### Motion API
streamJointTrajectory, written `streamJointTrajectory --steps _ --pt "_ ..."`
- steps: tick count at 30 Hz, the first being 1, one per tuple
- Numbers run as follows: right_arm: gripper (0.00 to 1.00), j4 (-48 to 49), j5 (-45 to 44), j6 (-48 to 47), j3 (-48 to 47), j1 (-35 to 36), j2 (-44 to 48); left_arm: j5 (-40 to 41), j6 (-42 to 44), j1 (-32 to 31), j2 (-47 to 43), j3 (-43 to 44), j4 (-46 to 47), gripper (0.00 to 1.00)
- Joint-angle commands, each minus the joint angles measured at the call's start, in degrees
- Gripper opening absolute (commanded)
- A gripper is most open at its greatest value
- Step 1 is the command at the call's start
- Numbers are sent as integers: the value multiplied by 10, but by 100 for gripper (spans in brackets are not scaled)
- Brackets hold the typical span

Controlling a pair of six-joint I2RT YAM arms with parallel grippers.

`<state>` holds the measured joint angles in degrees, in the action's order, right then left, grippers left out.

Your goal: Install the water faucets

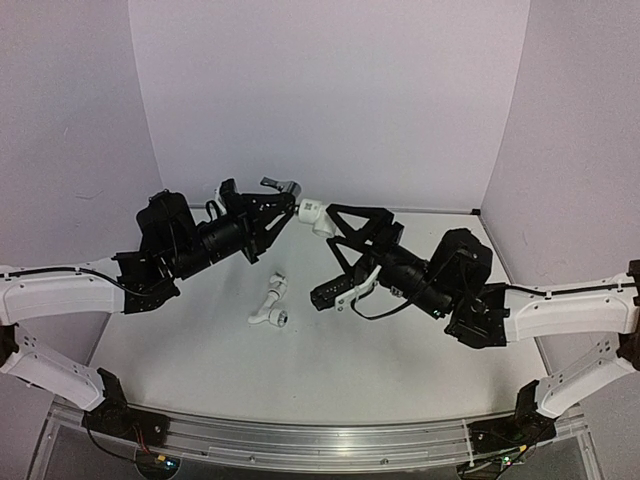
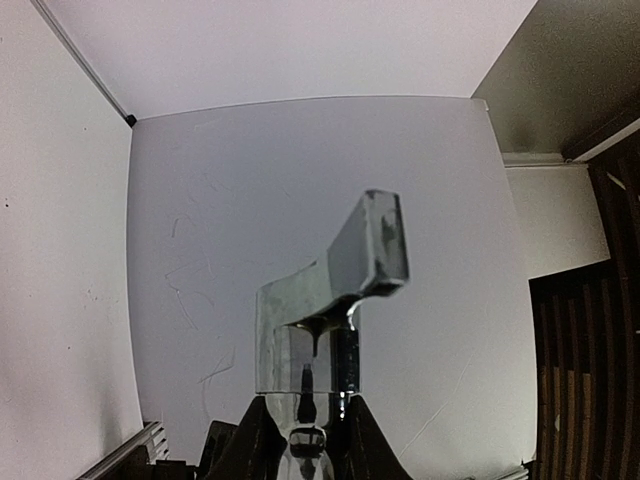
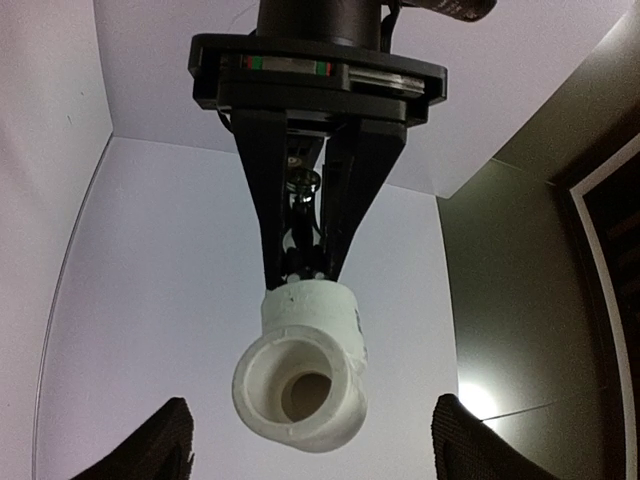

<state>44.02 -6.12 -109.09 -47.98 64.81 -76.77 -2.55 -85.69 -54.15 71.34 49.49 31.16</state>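
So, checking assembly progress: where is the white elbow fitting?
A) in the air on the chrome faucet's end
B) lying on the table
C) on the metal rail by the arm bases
A: the white elbow fitting sits raised on the chrome faucet gripped by the left hand.

Over table (image 1: 200,340), faucet (image 1: 284,187) just left of elbow fitting (image 1: 315,215); bent pipe (image 1: 270,306) on it, nearer front.
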Motion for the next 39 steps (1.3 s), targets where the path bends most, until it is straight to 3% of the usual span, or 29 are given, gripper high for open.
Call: streamJointTrajectory --steps 1,9,14,21,25,28,31,39 --pt "73 24 14 -11 -41 1 -11 -19 12 2 -6 8 60 0" --pt "57 -42 39 43 -60 1 8 -23 52 2 6 2 73 0" --pt "40 -96 50 95 -64 1 30 -27 70 2 17 4 82 0" --pt "34 -227 26 323 -159 2 36 -46 153 2 18 6 92 0" --pt "34 -290 0 450 -214 2 20 -74 193 2 26 6 121 0" --pt "40 -328 10 516 -235 1 21 -77 199 2 30 12 107 0" --pt "45 -346 29 550 -241 1 30 -74 199 2 29 10 103 0" --pt "43 -378 1 607 -265 -6 19 -93 221 2 23 9 111 0"
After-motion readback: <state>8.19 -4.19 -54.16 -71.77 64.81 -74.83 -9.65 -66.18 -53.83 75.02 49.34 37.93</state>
